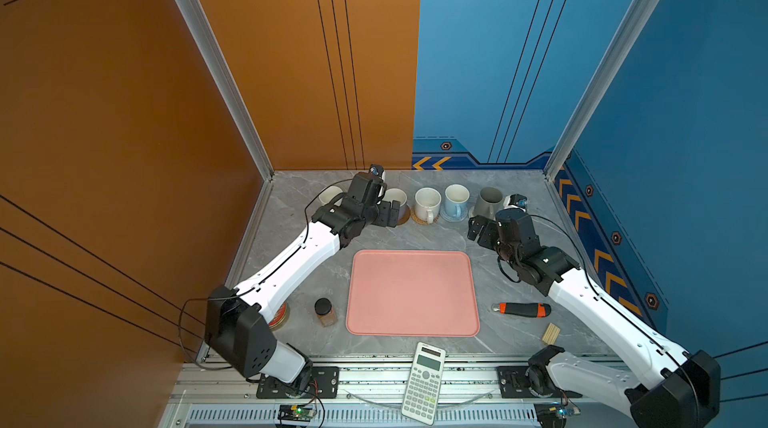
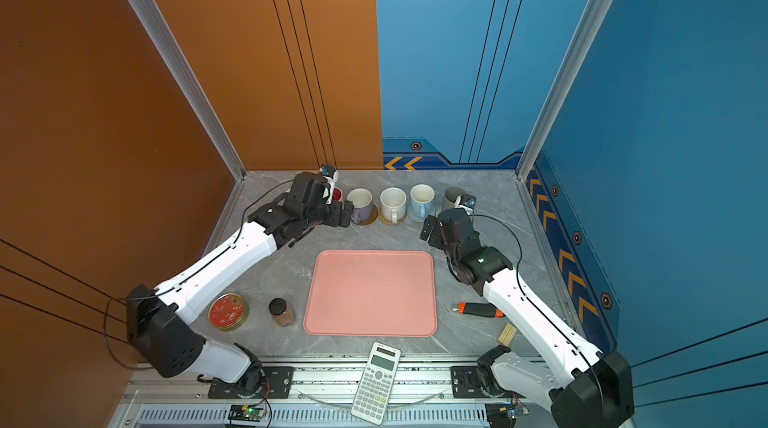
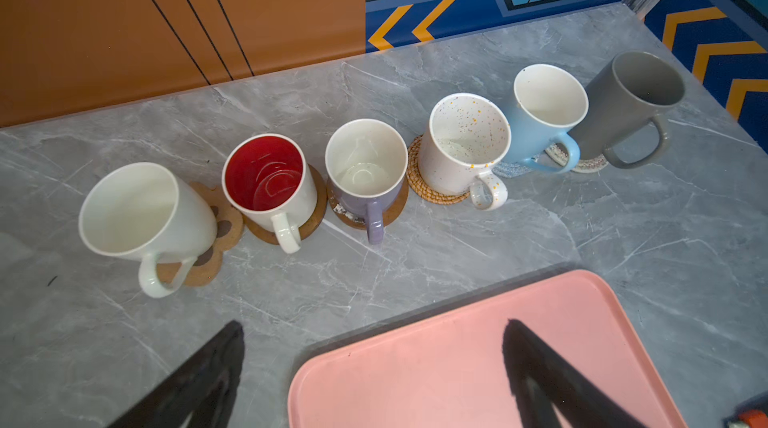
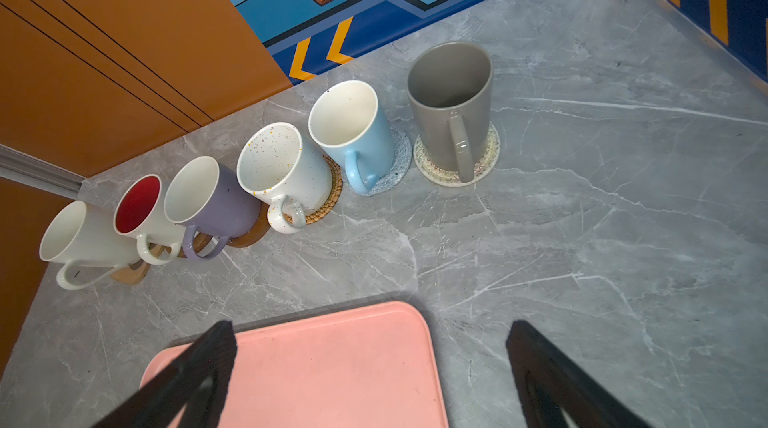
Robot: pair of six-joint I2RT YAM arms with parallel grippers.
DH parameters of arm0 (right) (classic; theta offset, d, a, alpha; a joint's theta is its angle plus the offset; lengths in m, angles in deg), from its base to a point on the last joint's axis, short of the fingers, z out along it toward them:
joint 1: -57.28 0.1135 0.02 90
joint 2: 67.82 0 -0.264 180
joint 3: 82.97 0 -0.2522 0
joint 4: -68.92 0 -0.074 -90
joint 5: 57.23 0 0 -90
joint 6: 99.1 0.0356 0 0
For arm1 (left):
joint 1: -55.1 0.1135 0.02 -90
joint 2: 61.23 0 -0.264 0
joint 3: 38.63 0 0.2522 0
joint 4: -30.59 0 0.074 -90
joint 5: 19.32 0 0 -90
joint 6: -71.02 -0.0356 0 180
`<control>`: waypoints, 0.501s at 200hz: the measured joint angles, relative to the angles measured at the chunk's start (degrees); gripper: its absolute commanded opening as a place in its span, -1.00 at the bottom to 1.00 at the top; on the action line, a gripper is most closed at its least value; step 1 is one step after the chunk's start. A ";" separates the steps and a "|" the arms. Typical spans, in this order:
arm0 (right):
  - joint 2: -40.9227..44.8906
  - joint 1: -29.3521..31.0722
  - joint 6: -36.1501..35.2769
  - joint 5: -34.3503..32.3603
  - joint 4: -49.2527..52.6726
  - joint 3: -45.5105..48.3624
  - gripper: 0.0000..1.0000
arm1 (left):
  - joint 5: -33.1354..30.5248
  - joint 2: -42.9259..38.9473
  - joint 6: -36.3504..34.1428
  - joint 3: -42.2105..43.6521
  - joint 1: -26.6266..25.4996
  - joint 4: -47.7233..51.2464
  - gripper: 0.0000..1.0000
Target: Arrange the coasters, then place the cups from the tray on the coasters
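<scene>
The pink tray point(image 1: 411, 293) lies bare, a far corner below each pair of jaws. The left gripper point(image 3: 374, 324) and right gripper point(image 4: 370, 324) stand spread wide, holding nothing. Ahead of them, close together, 6 mugs stand in 1 row, white mug point(image 3: 141, 218) to grey mug point(image 3: 623, 114), each on a coaster. Placing looks done; draw each arm straight back over the marble point(image 3: 457, 247), clear of the handles facing the jaws.
</scene>
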State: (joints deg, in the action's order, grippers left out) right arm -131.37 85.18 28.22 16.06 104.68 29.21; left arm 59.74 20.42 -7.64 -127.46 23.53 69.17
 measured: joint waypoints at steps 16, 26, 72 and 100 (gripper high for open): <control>-0.26 0.52 -0.09 0.02 0.20 -0.59 1.00 | -0.46 -5.57 -1.14 5.40 0.00 -3.23 0.96; -0.66 0.74 -0.44 0.02 0.50 -1.09 1.00 | -0.66 -8.81 -2.10 8.17 0.00 -4.72 0.96; -1.88 1.38 -3.43 -1.33 2.54 -2.82 1.00 | -6.45 -22.71 -5.95 17.70 0.00 -9.64 0.96; -1.84 1.33 -5.92 -8.09 3.32 -2.71 1.00 | -12.44 -30.84 -7.50 24.94 0.00 -12.92 0.96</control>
State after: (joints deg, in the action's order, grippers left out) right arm -133.21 86.51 22.30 7.97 108.00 26.50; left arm 47.30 -10.42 -15.14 -102.52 23.53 56.26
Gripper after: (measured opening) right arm 0.999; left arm 0.979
